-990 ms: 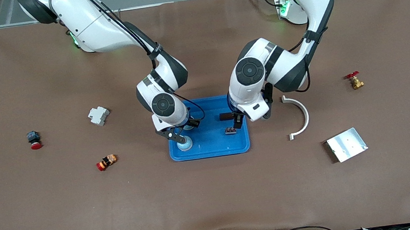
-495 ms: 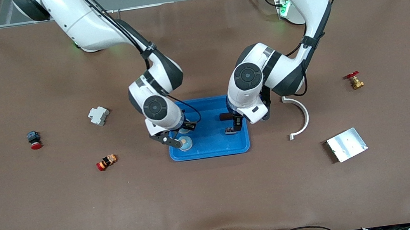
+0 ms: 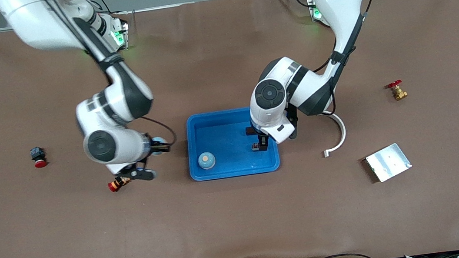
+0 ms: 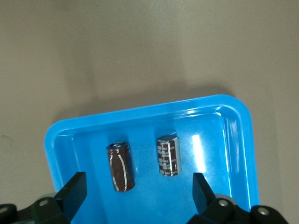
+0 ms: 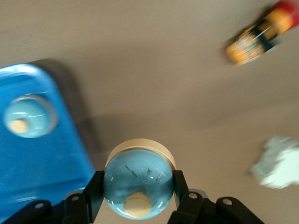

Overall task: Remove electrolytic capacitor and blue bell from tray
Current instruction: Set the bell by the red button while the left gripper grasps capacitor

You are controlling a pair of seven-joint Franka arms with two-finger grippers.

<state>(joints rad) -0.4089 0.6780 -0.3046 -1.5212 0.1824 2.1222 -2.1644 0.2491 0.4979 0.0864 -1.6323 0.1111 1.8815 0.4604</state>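
Bell (image 5: 138, 183) now apparently off tray (image 3: 194, 124)

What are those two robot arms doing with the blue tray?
They're emptying the tray. The right gripper is shut on a blue bell and holds it over the table beside the tray. Another blue bell sits in the tray. The left gripper is open over two capacitors in the tray.
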